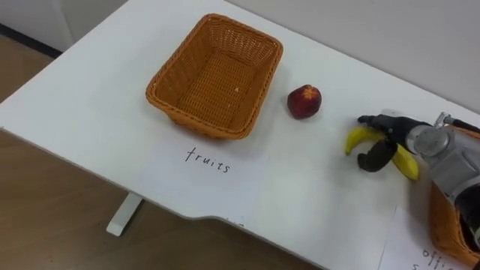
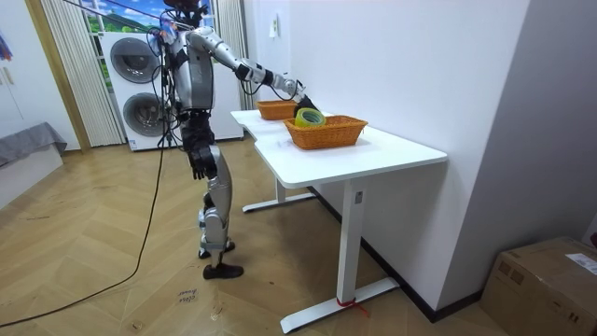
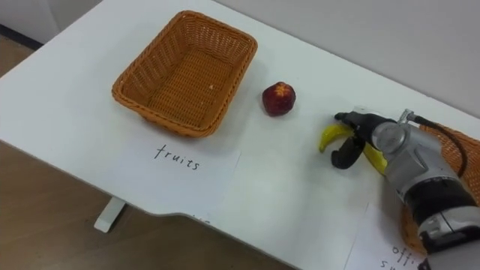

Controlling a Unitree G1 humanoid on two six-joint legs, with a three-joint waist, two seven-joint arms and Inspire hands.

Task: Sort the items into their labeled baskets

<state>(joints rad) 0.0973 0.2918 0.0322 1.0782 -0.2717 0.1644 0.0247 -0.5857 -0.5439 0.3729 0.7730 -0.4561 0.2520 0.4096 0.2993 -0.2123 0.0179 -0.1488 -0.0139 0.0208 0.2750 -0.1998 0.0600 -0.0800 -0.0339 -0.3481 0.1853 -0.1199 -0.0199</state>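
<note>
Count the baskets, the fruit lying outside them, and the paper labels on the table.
Baskets: 2 (left basket, empty; right basket)
Loose fruit: 2 (red fruit; banana in the right hand)
Paper labels: 2 (left label; right label)
Total: 6

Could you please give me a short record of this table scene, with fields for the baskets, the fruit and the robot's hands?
Near basket: rectangular orange wicker basket, empty; white paper sheet before it
Red fruit: round red fruit on white table, right of that basket, apart
Banana: yellow banana, right robot hand curled round it
Left robot hand: hangs at robot's side
Second basket: orange wicker basket, further right
</note>
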